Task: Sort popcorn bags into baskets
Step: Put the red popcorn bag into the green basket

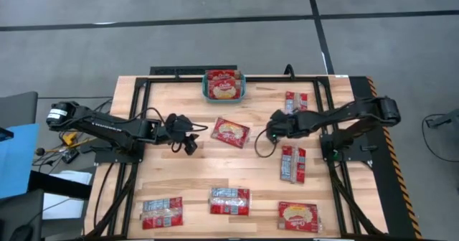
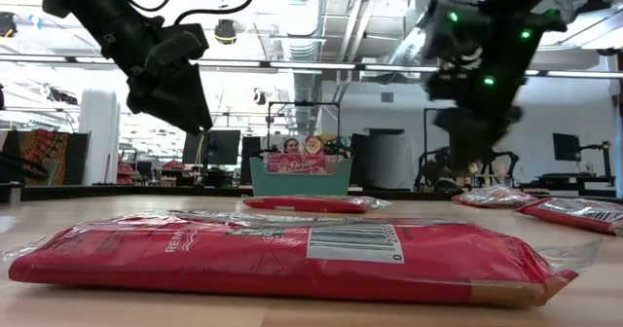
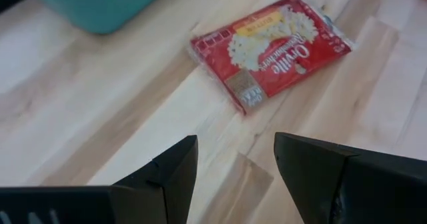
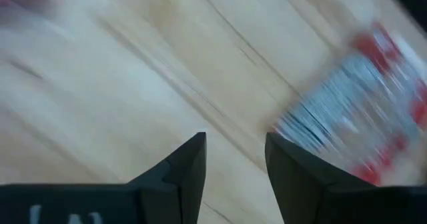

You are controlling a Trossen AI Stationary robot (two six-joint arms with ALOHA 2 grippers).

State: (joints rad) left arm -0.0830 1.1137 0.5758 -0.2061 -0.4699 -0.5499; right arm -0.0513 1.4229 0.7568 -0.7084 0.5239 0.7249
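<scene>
Left claw [image 3: 233,164] open above table, near popcorn bag [image 3: 270,49]; right claw [image 4: 235,159] open.

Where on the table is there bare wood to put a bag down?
Bare wood runs across the middle, between the centre packet and the front row, and left of the teal bin. The right side is crowded with packets.

Six loose popcorn bags [image 1: 230,132], one teal basket [image 1: 206,90], two arms [image 1: 107,126].
</scene>
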